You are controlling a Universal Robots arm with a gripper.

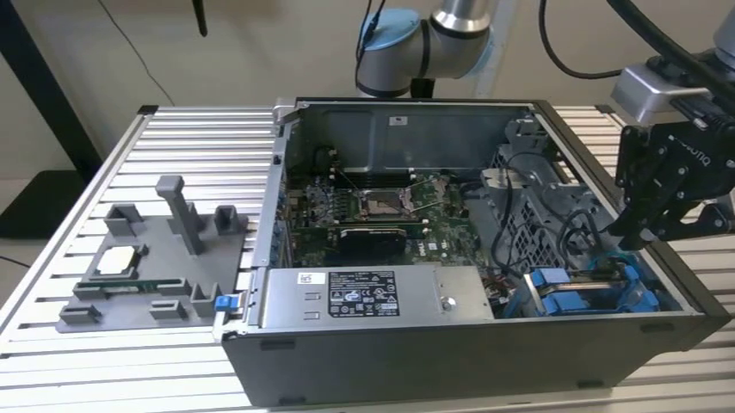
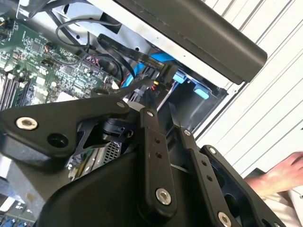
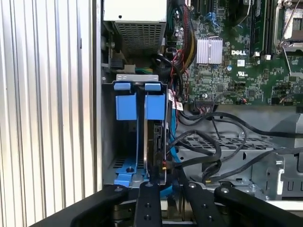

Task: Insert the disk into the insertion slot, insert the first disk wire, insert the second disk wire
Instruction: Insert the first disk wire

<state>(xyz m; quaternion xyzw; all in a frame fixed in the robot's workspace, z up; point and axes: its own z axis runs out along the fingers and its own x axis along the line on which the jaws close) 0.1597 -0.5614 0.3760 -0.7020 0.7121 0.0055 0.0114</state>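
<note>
Slatted table bears an open case where, amid tangled cables, the gripper pinches a wire.

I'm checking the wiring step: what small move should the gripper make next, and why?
Probably press the black wire connector slightly further onto the silver-grey disk in its blue caddy. That disk already stands in the grey sheet-metal slot with blue tabs, and the black gripper sits right at the connector, whose seating I cannot confirm.

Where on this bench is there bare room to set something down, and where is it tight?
Bare table on the camera side of the grey parts holder, beside the case. Crowded: the insertion slot, with cables and the gripper at it.
</note>
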